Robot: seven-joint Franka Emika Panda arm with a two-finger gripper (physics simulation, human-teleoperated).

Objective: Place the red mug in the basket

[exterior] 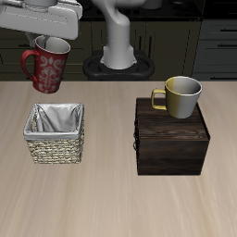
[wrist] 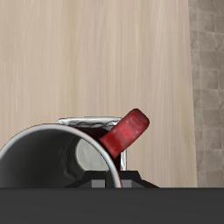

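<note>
The red mug [exterior: 49, 68] hangs in the air above the table, its red loop handle [exterior: 30, 65] turned outward and a faint pale pattern on its side. My gripper [exterior: 49, 41] is shut on the mug's rim from above. Below it, a little nearer the table's front edge, stands the tan woven basket [exterior: 56, 148] with a grey-white cloth lining. In the wrist view the mug's grey rim [wrist: 35, 140] and red handle [wrist: 125, 131] fill the foreground, and part of the basket's lining [wrist: 92, 122] shows behind them. My fingers are mostly hidden.
A dark brown wooden box [exterior: 171, 141] stands beside the basket, with a grey mug with a yellow handle [exterior: 179, 96] on top. The robot's base [exterior: 118, 57] is at the table's back.
</note>
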